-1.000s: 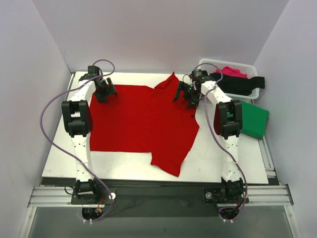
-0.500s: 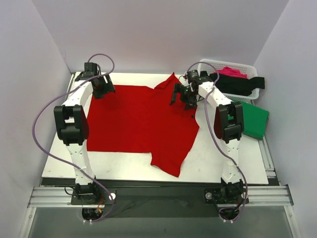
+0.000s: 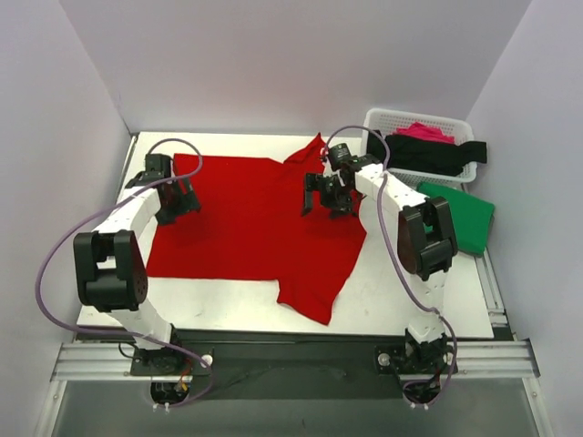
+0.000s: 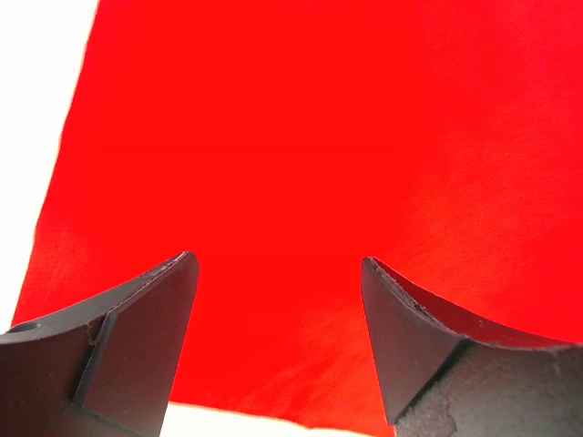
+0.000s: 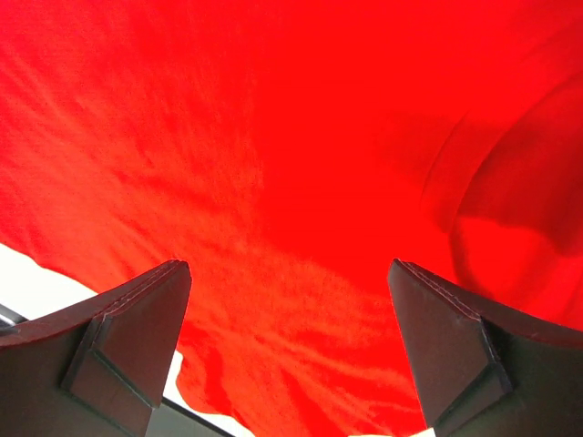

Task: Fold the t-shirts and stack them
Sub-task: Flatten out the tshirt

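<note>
A large bright red t-shirt [image 3: 255, 218] lies spread flat on the white table; it fills the left wrist view [image 4: 301, 164] and the right wrist view [image 5: 291, 155]. My left gripper [image 3: 176, 202] is open and empty over the shirt's left edge. My right gripper [image 3: 324, 195] is open and empty over the shirt's upper right part, near the collar. A folded green t-shirt [image 3: 466, 218] lies at the right edge of the table. A black t-shirt [image 3: 437, 155] and a pink one [image 3: 424, 132] lie in the basket.
A white lattice basket [image 3: 392, 117] stands at the back right corner. White walls close in the table on three sides. Bare white table [image 3: 392, 282] shows in front of the red shirt and at its right.
Both arms have swung toward the near side. My left gripper moved from the shirt's far left corner down along its left edge. My right gripper moved left and nearer over the shirt.
</note>
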Controlling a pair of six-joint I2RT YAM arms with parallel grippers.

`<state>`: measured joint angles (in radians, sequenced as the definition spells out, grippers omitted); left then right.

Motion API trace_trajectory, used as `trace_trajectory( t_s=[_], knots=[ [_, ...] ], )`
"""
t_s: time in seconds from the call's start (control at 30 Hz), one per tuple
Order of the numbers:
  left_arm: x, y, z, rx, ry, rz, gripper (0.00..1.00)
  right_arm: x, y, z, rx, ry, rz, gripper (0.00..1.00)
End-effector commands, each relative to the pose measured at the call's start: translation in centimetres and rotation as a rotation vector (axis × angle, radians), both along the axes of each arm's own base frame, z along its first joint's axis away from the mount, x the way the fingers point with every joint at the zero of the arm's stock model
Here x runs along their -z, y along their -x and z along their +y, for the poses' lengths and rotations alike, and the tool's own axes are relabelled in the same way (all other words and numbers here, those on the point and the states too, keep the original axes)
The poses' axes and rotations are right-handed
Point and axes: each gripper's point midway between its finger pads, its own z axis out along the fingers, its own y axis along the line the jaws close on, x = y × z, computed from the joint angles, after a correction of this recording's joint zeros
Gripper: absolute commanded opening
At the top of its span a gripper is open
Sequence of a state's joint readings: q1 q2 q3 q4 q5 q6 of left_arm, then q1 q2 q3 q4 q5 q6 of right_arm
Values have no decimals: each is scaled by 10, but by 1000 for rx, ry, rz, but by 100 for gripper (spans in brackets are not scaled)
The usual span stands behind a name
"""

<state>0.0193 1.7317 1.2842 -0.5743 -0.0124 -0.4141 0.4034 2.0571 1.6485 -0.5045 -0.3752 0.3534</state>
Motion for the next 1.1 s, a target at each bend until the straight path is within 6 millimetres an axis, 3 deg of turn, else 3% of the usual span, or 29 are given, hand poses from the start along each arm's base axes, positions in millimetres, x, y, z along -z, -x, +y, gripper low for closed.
trace_trajectory(
  t_s=[0.0, 0.03, 0.1, 0.13, 0.2, 0.27, 0.33, 0.6, 0.8, 1.07],
  knots=[
    [-29, 25, 28, -124, -53, -92, 83, -14, 19, 2, -28, 10, -25, 95],
    [-17, 41, 36, -158, -59, -62, 83, -7, 29, 5, -41, 17, -8, 95],
    [-22, 60, 48, -215, -76, -73, 84, -9, 35, 8, -42, 17, -17, 94],
    [-8, 79, 63, -273, -72, -35, 85, -6, 44, 8, -44, 21, -6, 94],
    [-8, 97, 75, -346, -32, -34, 85, -5, 49, 9, -37, 21, -8, 93],
    [6, 119, 88, -407, -33, 29, 85, -3, 59, 7, -25, 22, 0, 92],
    [15, 129, 89, -411, -41, 59, 85, -9, 62, 6, -9, 13, -23, 92],
    [27, 141, 100, -460, -49, 92, 82, -16, 86, -11, 15, 28, -49, 91],
    [47, 150, 102, -485, -20, 104, 75, -31, 93, -19, 31, 23, -89, 91],
    [59, 162, 106, -527, -16, 122, 69, -41, 97, -27, 37, 26, -120, 91]
  ],
)
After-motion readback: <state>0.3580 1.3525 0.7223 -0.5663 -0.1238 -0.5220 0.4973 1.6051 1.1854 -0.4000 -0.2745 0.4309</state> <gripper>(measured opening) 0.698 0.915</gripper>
